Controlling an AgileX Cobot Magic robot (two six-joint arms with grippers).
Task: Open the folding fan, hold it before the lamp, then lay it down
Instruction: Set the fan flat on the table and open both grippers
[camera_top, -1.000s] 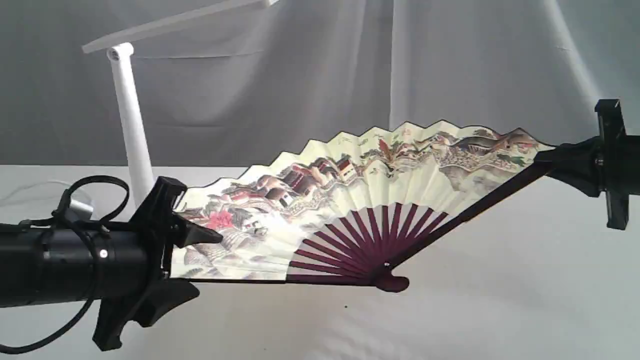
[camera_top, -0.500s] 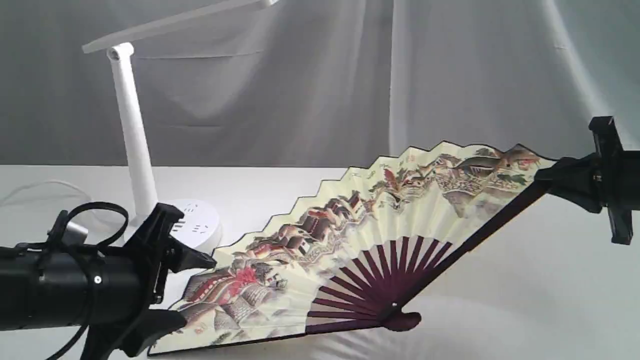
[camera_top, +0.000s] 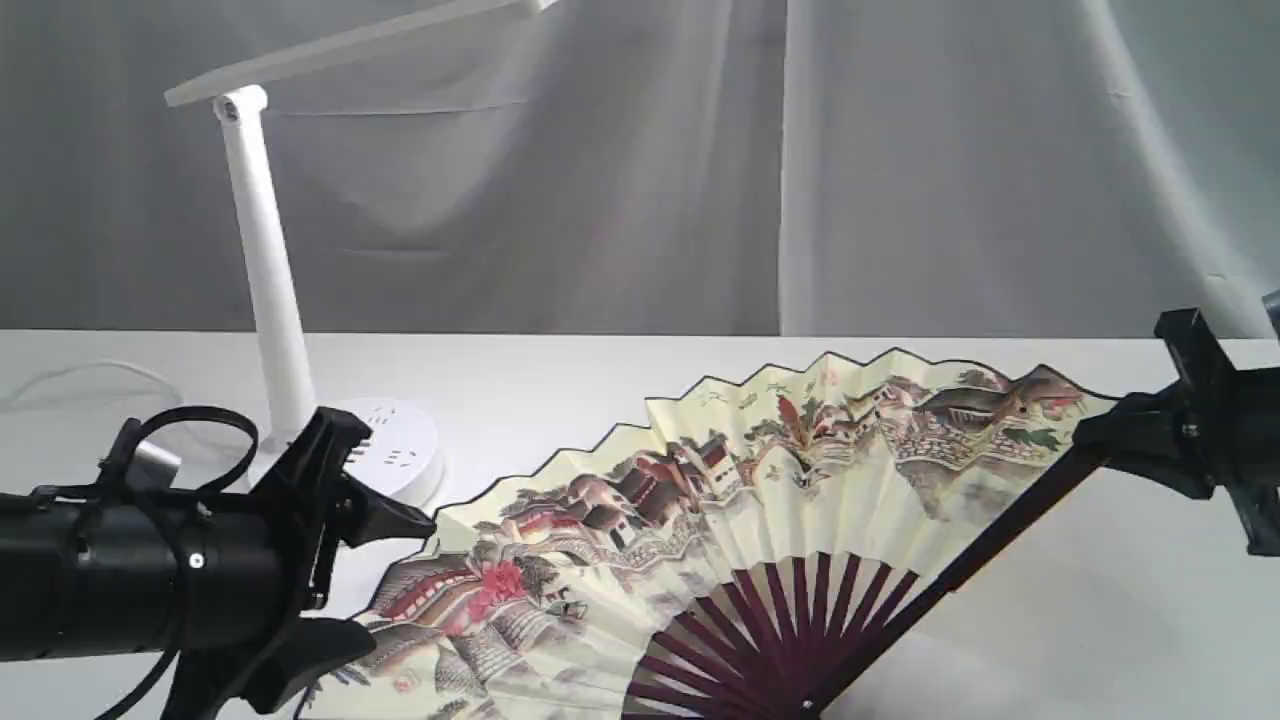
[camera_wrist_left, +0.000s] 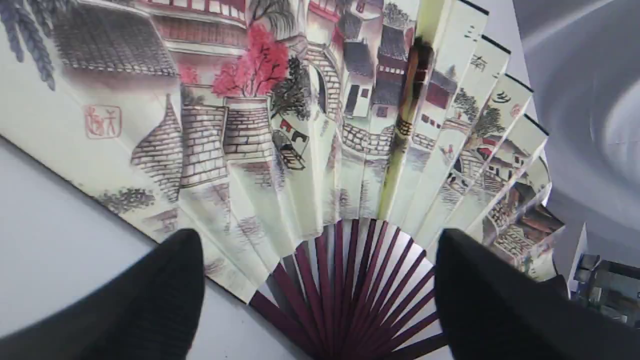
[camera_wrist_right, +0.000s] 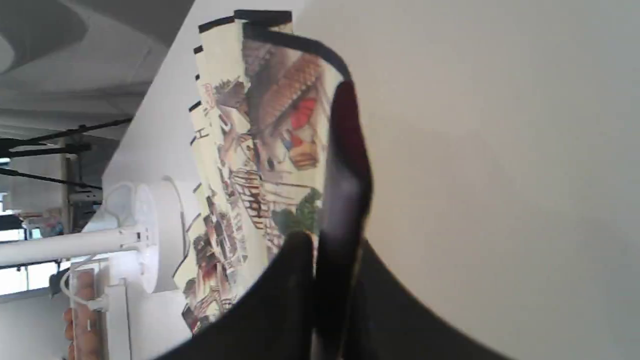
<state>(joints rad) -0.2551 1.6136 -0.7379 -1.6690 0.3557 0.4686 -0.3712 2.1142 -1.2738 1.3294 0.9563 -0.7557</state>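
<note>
Across the white desk (camera_top: 1050, 640) the fan (camera_top: 760, 500) is spread open and tilted, right side raised. Its pivot and lower left edge are cut off at the bottom of the exterior view, so I cannot tell whether they touch the desk. Beyond it to the left stands the lamp (camera_top: 268, 290), apart from the paper but close to the left arm. Only the right fingers (camera_top: 1110, 438) carry the fan, pinched together on the outer end of its right guard (camera_top: 1000, 535). The left fingers (camera_top: 385, 518) stand wide apart at the fan's left end, gripping nothing. With one guard held, the leaf could sag shut or twist if it is lowered. If the low corner meets the desk first and the right arm presses on, the paper could buckle or crease. Release from this tilt might let the fan flop or slide. A left arm swinging clear could snag the pleats or knock the lamp's base (camera_top: 400, 455).
</note>
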